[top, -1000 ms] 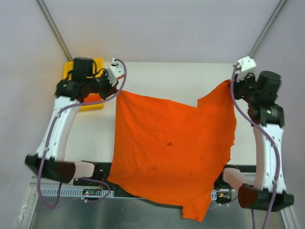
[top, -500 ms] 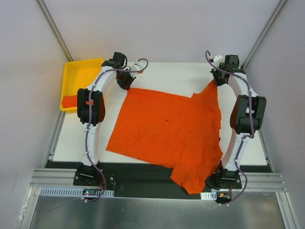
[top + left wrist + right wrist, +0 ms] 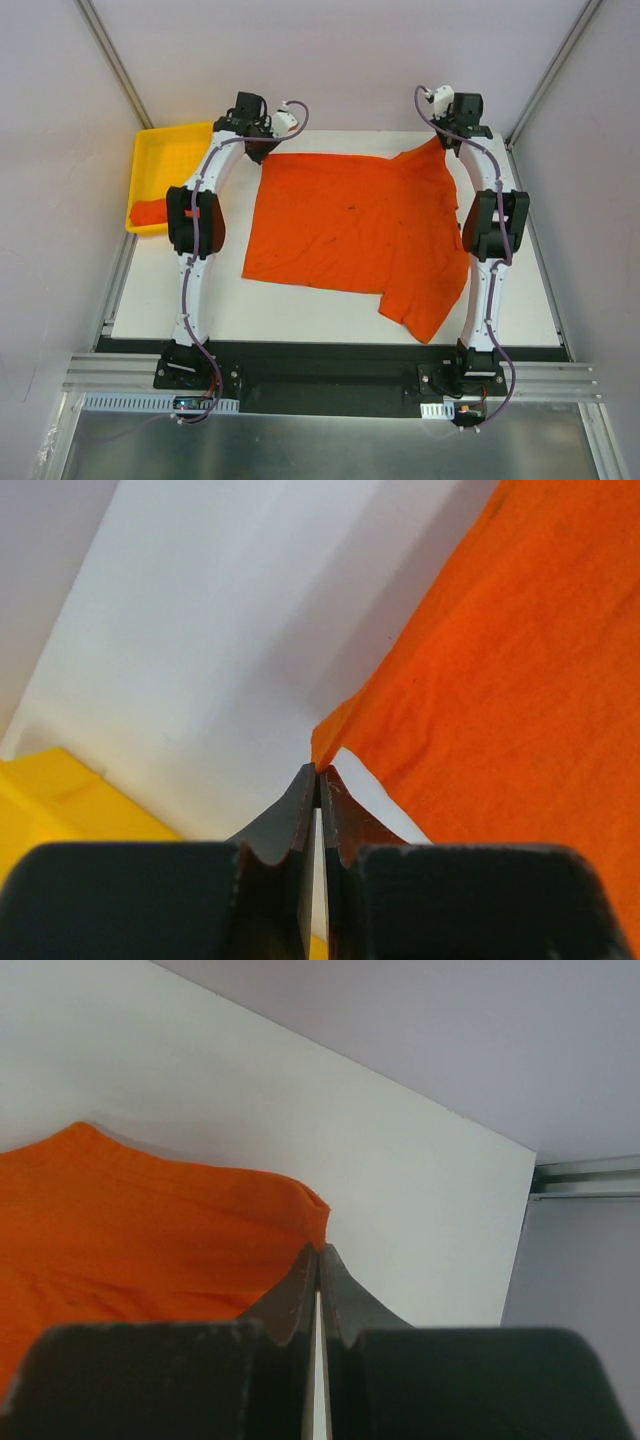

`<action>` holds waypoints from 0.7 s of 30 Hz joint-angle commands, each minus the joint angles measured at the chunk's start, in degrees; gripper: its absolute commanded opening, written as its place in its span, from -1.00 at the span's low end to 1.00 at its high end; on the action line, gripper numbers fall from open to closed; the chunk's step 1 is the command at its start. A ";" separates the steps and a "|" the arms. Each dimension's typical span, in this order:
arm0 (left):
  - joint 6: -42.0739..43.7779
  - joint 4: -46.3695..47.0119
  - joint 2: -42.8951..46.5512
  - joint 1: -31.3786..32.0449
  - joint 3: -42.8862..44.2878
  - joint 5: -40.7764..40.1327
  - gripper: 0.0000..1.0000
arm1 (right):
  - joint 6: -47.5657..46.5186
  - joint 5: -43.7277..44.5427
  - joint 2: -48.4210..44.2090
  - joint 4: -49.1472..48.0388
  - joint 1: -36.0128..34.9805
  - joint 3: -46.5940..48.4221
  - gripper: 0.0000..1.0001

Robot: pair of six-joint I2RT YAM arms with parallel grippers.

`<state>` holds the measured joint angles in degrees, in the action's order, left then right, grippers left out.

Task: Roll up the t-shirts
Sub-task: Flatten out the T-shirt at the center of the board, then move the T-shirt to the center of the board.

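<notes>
Both arms have stretched out toward the far edge over the last second, dragging the t-shirt [image 3: 350,225] with them. It hung between them with its lower part draped over the near rail; now it lies spread on the white surface [image 3: 300,315], clear of that rail.

The left hand [image 3: 262,150] sits at the shirt's far left corner, just beside the yellow tray [image 3: 170,155]. Its wrist view shows the fingers pressed together with the cloth corner caught at their very tips. The right hand [image 3: 442,142] is at the far right corner, closed in the same way, with a small peak of orange cloth pinched between its tips.

The shirt lies mostly flat between the two arms, its far edge pulled fairly straight. The right side is less tidy: a fold shows near the right hand, and one sleeve pokes out toward the near edge at the lower right.

By my reading, the work on this shirt is at an early stage. The laying-out of this shirt is nearly finished, but both corners are held and not yet let go. No part of the cloth is folded inward or rolled, so the folding and the whole roll are still to do. One rolled shirt shows in view. This second orange garment [image 3: 148,212] lies in the tray's near end, already rolled up, so at least that one is done.
</notes>
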<state>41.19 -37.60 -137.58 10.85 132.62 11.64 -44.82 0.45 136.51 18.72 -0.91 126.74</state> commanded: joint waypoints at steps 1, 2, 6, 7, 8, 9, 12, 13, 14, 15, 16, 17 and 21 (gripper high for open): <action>-1.11 0.78 4.25 -0.66 -3.41 -0.13 -1.00 | 0.08 2.54 -4.76 -1.85 -1.64 -3.33 -0.99; -1.98 0.78 4.77 -0.66 -3.77 0.83 -1.00 | 0.86 4.19 -5.37 -2.19 -1.82 -3.60 -0.99; -6.20 0.87 8.90 -0.66 -3.95 4.17 -1.00 | 3.15 5.70 -10.02 -2.20 -1.38 -3.43 -0.99; -7.08 0.69 10.12 -0.66 -4.12 4.96 -1.00 | 3.51 5.18 -11.34 -2.20 -1.12 -3.43 -0.99; -8.83 0.69 12.66 -0.66 -4.21 6.02 -1.00 | 3.68 4.57 -12.48 -1.24 -0.68 -3.34 -0.99; -9.54 0.43 14.08 -0.57 -4.38 7.94 -1.00 | 3.86 3.87 -15.45 -0.62 -0.50 -3.43 -0.99; -11.22 -0.71 19.35 -0.57 -5.09 12.42 -1.00 | 4.74 1.49 -21.69 2.01 -0.24 -4.04 -0.99; -11.31 -0.98 22.06 -0.57 -5.87 13.23 -1.00 | 5.52 0.44 -23.72 3.15 -0.24 -4.65 -0.99; -11.83 -1.59 23.40 -0.48 -6.31 14.02 -1.00 | 5.97 0.08 -25.57 3.60 -0.32 -6.14 -0.99; -12.01 -1.86 24.63 -0.48 -6.84 14.90 -1.00 | 6.32 0.08 -29.33 4.21 -0.41 -7.02 -0.99; -12.18 -2.29 27.25 -0.39 -7.98 15.95 -1.00 | 6.84 0.08 -31.20 6.22 -0.76 -7.73 -0.99; -12.45 -2.91 28.58 -0.31 -8.51 16.31 -1.00 | 6.76 -0.01 -32.95 7.46 -1.02 -9.47 -0.99; -12.10 -4.31 36.05 -0.22 -12.20 16.75 -1.00 | 5.62 -1.24 -45.16 9.58 -2.78 -16.76 -0.99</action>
<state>30.46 -38.98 -108.86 10.81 123.83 24.93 -40.03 0.38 102.19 25.17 -1.83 115.39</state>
